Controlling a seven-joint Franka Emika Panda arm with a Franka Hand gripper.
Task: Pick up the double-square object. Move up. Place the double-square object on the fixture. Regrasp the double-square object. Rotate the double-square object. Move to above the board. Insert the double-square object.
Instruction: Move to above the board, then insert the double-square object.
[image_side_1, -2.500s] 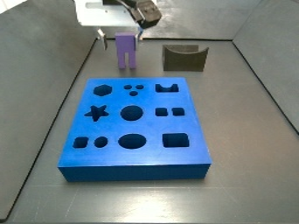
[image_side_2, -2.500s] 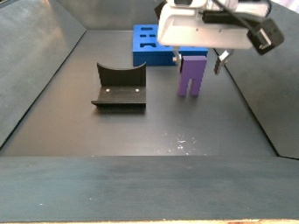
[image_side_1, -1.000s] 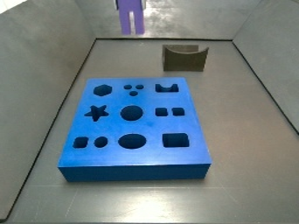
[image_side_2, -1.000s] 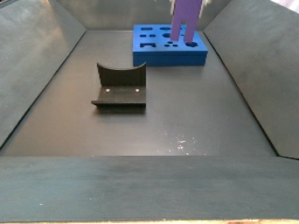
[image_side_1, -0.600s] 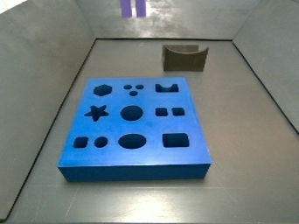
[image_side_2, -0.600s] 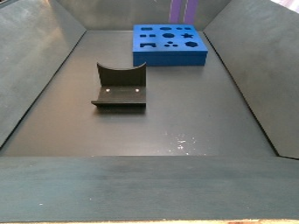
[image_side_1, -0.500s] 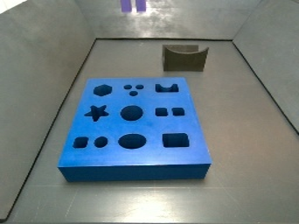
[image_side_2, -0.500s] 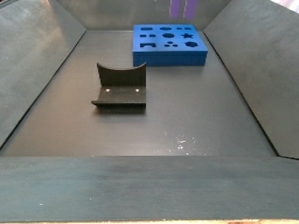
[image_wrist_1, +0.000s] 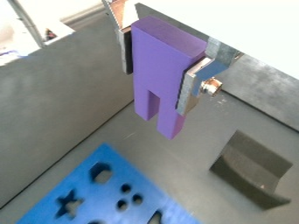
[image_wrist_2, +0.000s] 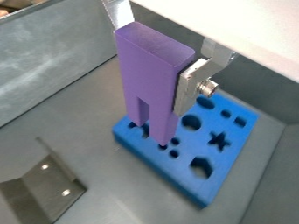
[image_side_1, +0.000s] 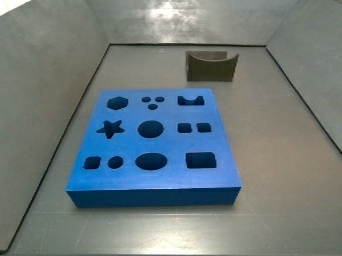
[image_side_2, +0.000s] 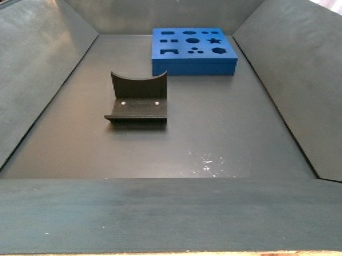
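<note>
both wrist views show the gripper (image_wrist_1: 163, 66) clamping one double-square object (image_wrist_2: 149, 79), seemingly high above one board (image_side_1: 154, 142), one fixture (image_side_2: 135, 98).

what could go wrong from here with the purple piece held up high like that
1. The gripper holds the double-square object only by its upper part, with the two legs hanging free; a jolt might tilt or slip it.
2. The fixture has a wide, curved cradle, so a tilted piece might catch a raised side.
3. Gripper and piece are out of both side views, so only the wrist views show them.
</note>
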